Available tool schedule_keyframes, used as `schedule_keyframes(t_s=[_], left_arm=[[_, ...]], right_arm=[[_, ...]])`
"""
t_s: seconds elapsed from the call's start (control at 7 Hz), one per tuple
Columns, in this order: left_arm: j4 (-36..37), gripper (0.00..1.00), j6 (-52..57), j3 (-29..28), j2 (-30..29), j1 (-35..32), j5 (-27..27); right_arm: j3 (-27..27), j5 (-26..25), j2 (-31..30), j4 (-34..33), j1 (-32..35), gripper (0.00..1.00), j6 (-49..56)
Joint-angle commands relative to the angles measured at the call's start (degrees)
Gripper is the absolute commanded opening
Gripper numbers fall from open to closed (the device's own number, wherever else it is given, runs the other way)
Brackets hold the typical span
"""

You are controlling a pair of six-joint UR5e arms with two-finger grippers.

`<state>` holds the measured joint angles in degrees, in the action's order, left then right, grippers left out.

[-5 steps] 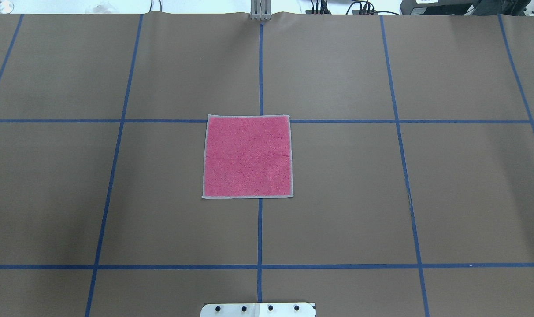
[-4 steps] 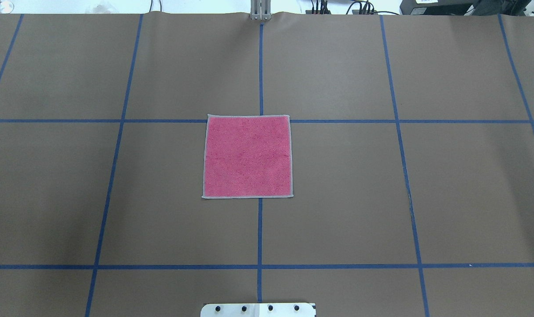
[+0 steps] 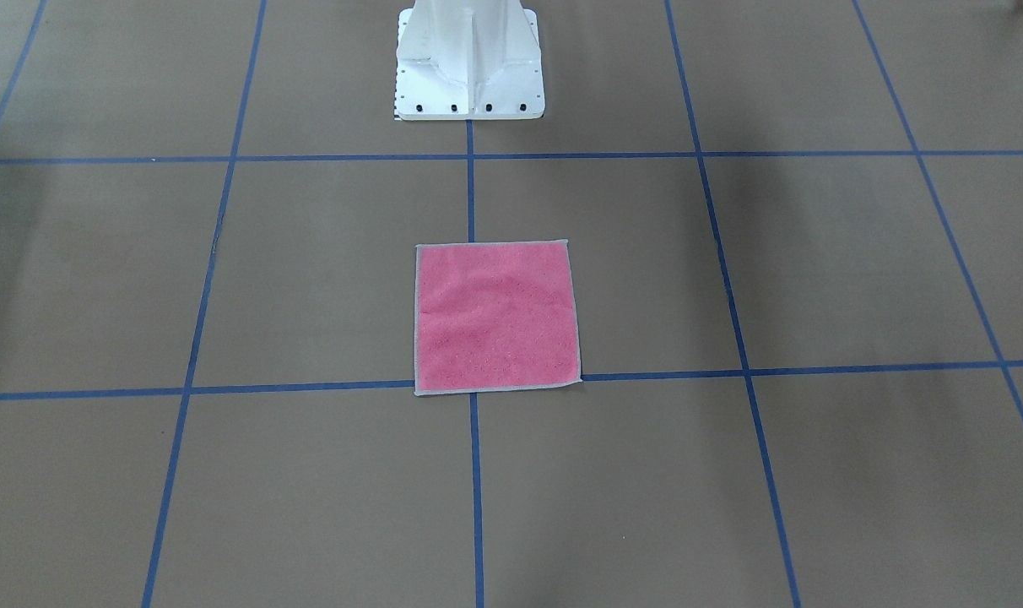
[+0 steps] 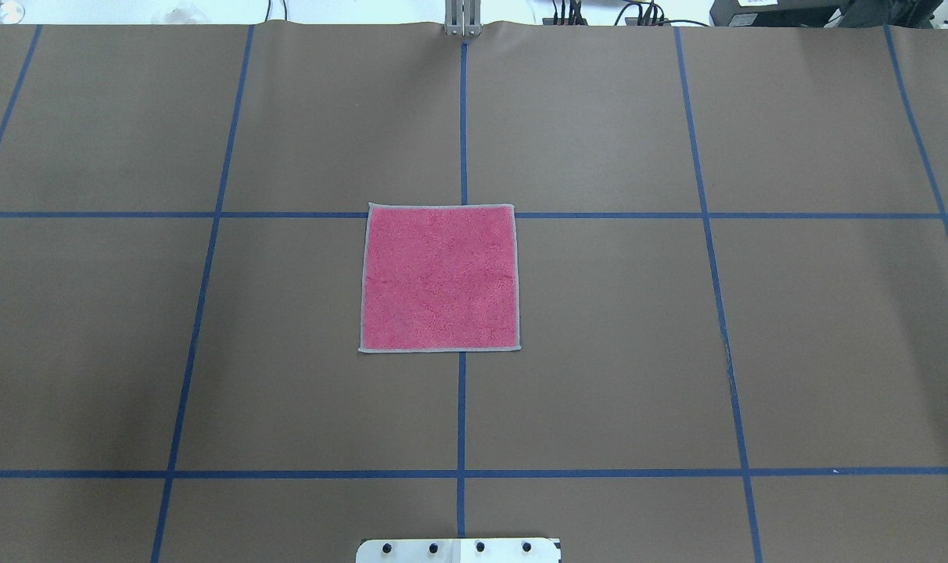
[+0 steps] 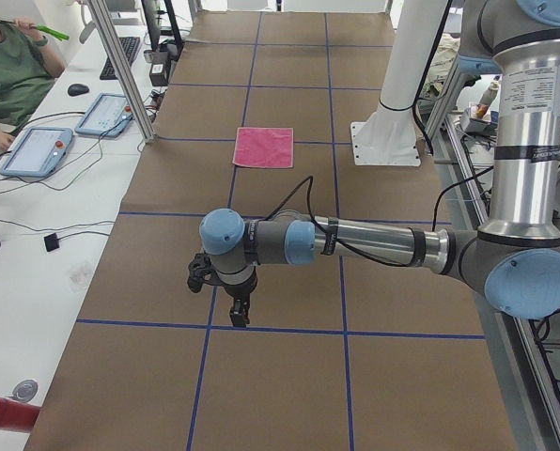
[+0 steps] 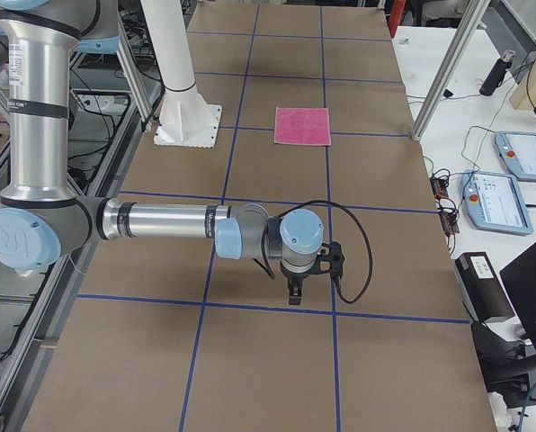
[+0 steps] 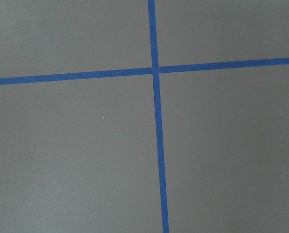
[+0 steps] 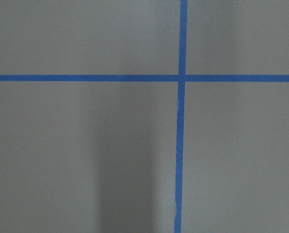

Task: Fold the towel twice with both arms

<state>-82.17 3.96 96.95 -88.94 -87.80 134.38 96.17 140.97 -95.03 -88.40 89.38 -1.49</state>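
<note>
The towel (image 4: 439, 278) lies flat and unfolded, pink face up, with a pale border, at the middle of the brown table; it also shows in the front view (image 3: 496, 317) and small in both side views (image 5: 264, 147) (image 6: 302, 125). My left gripper (image 5: 239, 316) hangs over a blue tape crossing far from the towel, seen only in the exterior left view. My right gripper (image 6: 294, 293) hangs likewise at the other end, seen only in the exterior right view. I cannot tell whether either is open or shut. Both wrist views show only table and tape.
Blue tape lines (image 4: 461, 117) grid the brown table cover. The white pedestal base (image 3: 469, 63) stands behind the towel. An operator (image 5: 12, 70) sits at a side desk with tablets (image 5: 36, 150). The tablets lie beside the table's far side.
</note>
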Motion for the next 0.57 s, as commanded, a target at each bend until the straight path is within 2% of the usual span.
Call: schedule_keyframes(t_s=[0.0,0.43], left_arm=[[0.0,1.0,0.0,0.0,-0.2,0.0,0.0],[0.0,1.0,0.0,0.0,-0.1,0.0,0.0]], right_arm=[[0.2,0.0,0.2,0.1,0.0,1.0,0.0],[0.2,0.0,0.6,0.1,-0.1,1.0,-0.1]])
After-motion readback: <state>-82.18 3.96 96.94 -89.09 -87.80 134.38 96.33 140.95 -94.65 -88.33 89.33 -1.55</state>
